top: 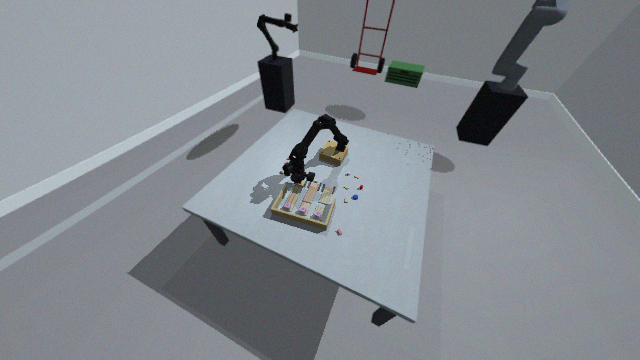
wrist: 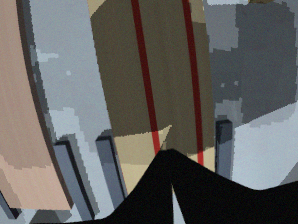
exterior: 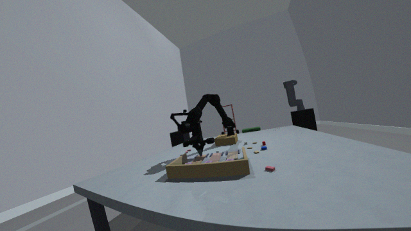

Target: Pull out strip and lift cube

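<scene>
My gripper is shut and empty, its tips low over the near end of the red-lined strip. Whether the tips touch it, I cannot tell. That strip looks unbroken in the top view. The plain pink strip lies beside it, with a gap along its length. The third strip also seems split. Three purple cubes, the left, the middle and the right, sit at the strips' far ends; their labels are unreadable.
A wooden-walled tray surrounds the strips on three sides. Short grey posts, such as one post, flank the strips. Beside the tray lie a blue piece, a red piece and a pink block.
</scene>
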